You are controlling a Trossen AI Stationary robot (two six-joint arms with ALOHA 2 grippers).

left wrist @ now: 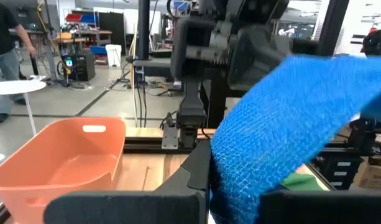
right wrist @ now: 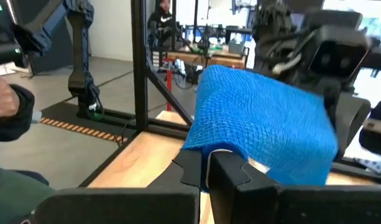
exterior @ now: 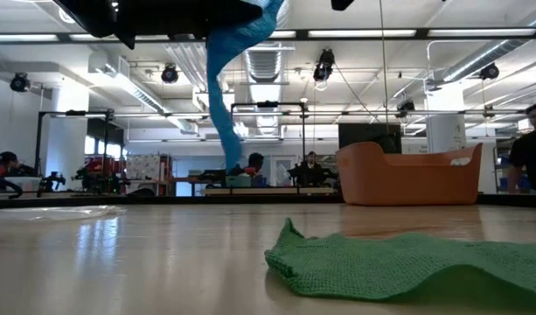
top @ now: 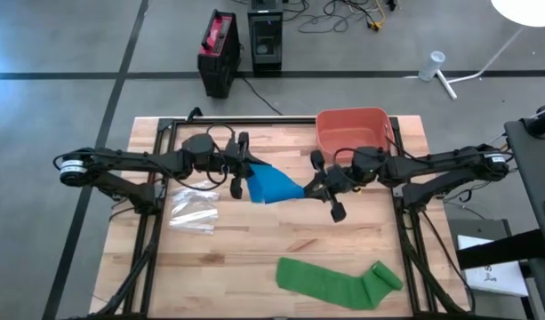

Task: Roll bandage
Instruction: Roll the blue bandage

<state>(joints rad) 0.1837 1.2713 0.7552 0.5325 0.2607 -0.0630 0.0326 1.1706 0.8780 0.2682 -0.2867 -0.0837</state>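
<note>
Nearest the table's front edge, the green bandage [top: 339, 282] lies flat and loose, long axis running left-right, untouched and well apart from both arms. Mid-table, the blue bandage [top: 274, 185] is held up off the wood, stretched between the two grippers, long axis left-right from one gripper to the other. Left gripper [top: 239, 175] has its jaws closed on the left end; right gripper [top: 326, 188] has its jaws closed on the right end, where the cloth narrows. In the low view a blue tail hangs down below the arms, short of the tabletop. Wrist views confirm each pair of fingers pinching blue fabric, with the other arm just beyond it. So the band lies straight across from each jaw toward the other; both arms equally near, neither nearer. Rolling likely has to run along that left-right axis, one end turned toward the other. Left of the bandage, clear plastic wrapper [top: 194, 210] on the wood. Farther back, orange bin [top: 352, 126] behind the right gripper.
</note>
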